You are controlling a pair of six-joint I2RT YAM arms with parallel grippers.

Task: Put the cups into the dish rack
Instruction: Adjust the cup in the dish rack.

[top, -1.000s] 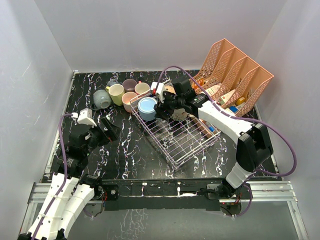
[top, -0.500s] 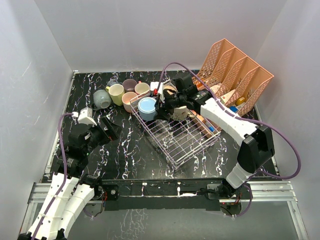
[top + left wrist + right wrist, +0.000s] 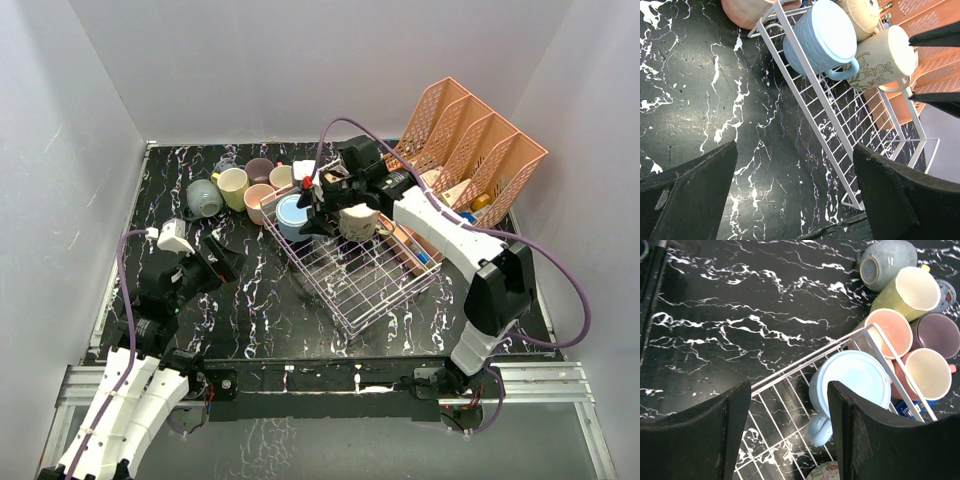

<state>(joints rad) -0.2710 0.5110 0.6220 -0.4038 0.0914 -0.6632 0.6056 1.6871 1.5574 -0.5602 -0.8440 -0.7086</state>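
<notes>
The wire dish rack (image 3: 372, 287) sits mid-table. It holds a light blue mug (image 3: 293, 214) at its far-left corner and a cream patterned mug (image 3: 358, 222) beside it. My right gripper (image 3: 314, 207) hangs open and empty above the rack, next to the blue mug (image 3: 854, 376). Grey-blue (image 3: 203, 197), yellow (image 3: 233, 187), mauve (image 3: 259, 169), pink (image 3: 259, 201) and cream (image 3: 284, 176) mugs cluster on the table behind the rack. My left gripper (image 3: 226, 263) is open and empty, well above the table left of the rack (image 3: 807, 93).
A salmon-pink lattice file organiser (image 3: 470, 148) stands at the back right, with small items between it and the rack. A third, tan speckled mug (image 3: 862, 15) shows in the left wrist view behind the patterned mug (image 3: 884, 59).
My right gripper has let go of the cream patterned mug, which now stands in the rack, and has moved left and back towards the blue mug. My left gripper has not moved.
</notes>
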